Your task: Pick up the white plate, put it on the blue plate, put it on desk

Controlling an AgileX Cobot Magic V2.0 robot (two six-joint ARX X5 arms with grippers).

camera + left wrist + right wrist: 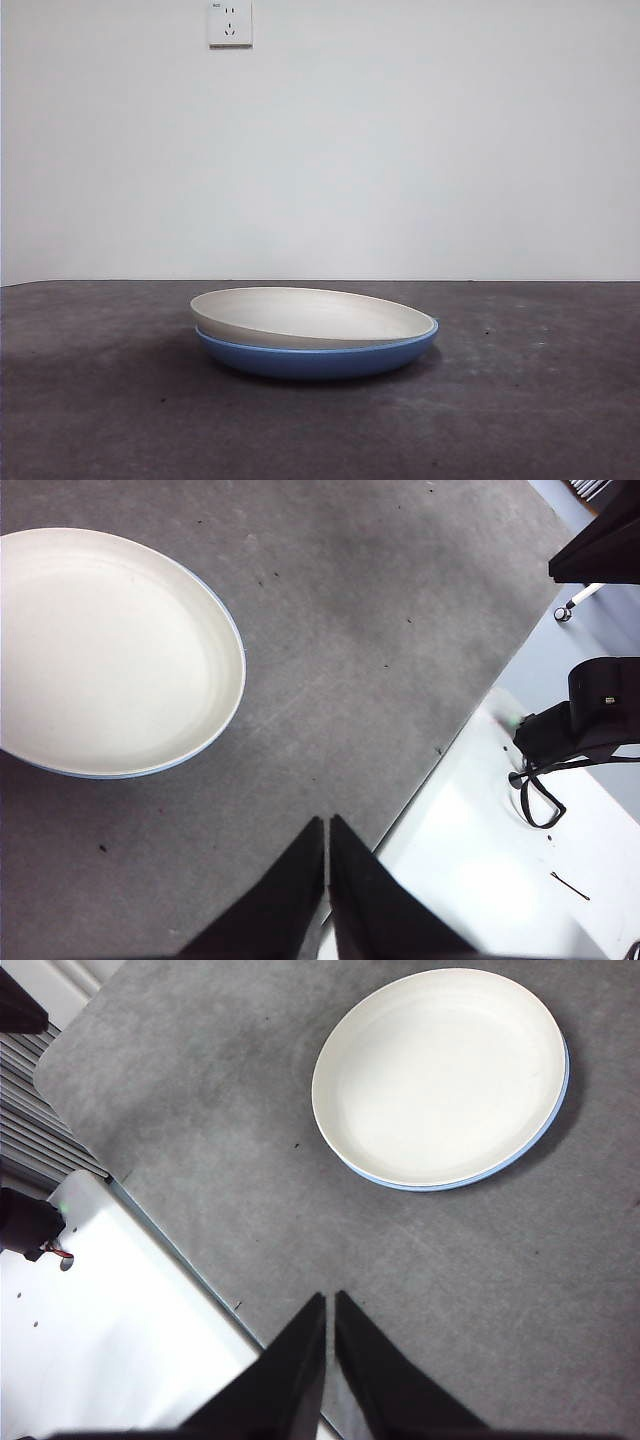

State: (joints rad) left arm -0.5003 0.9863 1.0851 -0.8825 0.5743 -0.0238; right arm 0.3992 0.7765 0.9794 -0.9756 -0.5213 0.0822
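Mottled grey desk, matte and speckled, carries a glossy blue plate. Nested inside it sits the matte white plate, round and shallow, slightly tilted. Left gripper and right gripper hang well apart from the stack, jaws clenched, empty.

Bare desk rings the white plate stacked on the blue plate

Left gripper shows two matte black jaws, tapering to slim points. Right gripper looks identical: plain, black, wedge-shaped.
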